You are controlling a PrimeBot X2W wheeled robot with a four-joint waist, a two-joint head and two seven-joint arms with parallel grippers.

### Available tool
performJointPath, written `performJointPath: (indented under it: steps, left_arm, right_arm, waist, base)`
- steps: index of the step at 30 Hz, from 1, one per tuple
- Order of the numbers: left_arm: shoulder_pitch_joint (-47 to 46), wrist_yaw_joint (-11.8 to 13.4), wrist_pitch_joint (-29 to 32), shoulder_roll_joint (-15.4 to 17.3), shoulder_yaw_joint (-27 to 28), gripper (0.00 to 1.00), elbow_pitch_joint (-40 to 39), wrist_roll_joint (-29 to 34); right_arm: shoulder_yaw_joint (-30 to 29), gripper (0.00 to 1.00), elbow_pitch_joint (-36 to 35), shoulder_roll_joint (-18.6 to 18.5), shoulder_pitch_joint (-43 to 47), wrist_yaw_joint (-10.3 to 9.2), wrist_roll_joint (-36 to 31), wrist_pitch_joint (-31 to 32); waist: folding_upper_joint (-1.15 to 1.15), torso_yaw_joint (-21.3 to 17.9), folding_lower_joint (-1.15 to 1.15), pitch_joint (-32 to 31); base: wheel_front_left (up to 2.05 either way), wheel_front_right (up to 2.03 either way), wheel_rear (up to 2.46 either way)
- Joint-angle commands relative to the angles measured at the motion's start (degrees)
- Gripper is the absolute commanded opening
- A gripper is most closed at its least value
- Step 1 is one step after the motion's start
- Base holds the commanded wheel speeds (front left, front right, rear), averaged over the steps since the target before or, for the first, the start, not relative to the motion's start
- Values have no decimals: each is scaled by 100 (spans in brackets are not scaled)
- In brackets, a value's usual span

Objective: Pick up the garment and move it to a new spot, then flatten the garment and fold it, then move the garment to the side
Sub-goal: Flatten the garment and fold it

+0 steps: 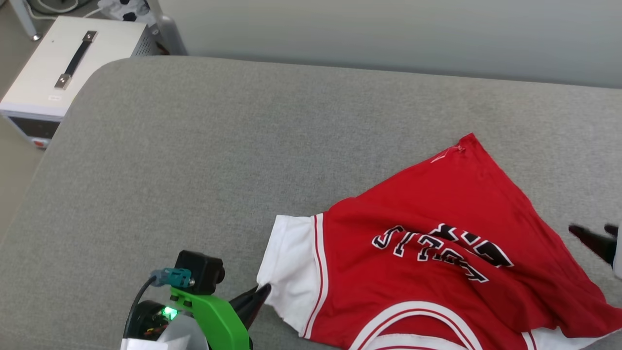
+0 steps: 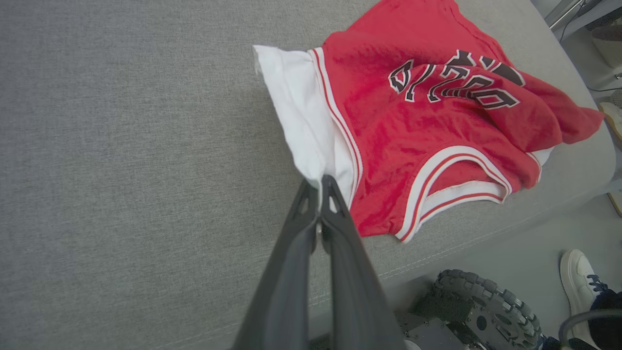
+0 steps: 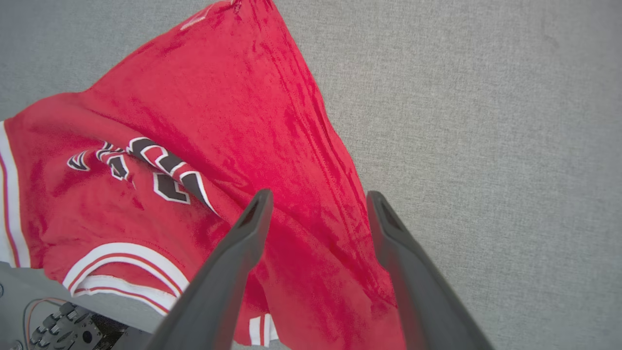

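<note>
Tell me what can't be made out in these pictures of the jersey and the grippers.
The garment: its collar side is cut off by the head view's bottom edge.
The lettering: a fold crumples it in the left wrist view, so it can't be read whole.
The right gripper: blurred and cut by the head view's right edge.

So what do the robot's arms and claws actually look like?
The left claw and right claw each have two long, dark grey fingers tapering to slim tips, with a hollow near each tip. The left wrist carries a bright green bracket, a small black camera, a teal plug on a dark cable, and a glowing green light.
</note>
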Motion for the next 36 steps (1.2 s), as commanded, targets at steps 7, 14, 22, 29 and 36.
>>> performJointPath:
  steps: [7, 14, 22, 29, 36]
  left_arm:
    - [-356, -73, -87, -78, -93, 0, -201, 209]
    - [-654, -149, -210, -238, -170, 0, -193, 303]
    - [-895, -244, -339, -390, -247, 0, -60, 339]
    - [-1024, -296, -424, -491, -300, 0, 61, 342]
    - [-1083, -337, -488, -545, -327, 0, 159, 314]
  right_arm:
    - [555, 100, 59, -221, -1456, -4, -150, 553]
    - [1039, 100, 752, -411, -2617, -4, -400, 755]
    - [1434, 100, 1563, -652, -3447, -4, -576, 706]
    - [1709, 100, 2027, -737, -3645, -4, -617, 707]
    - [1896, 100, 2245, -801, -3506, -4, -625, 656]
  waist:
    - [0, 543, 0, 860]
    - [0, 930, 0, 1523]
    - [0, 1243, 0, 1943]
    - [0, 1390, 0, 2120]
    - [0, 1467, 0, 2204]
  base:
    - [0, 0, 0]
    - [0, 0, 0]
    - [0, 0, 0]
    - [0, 0, 0]
    - [0, 0, 0]
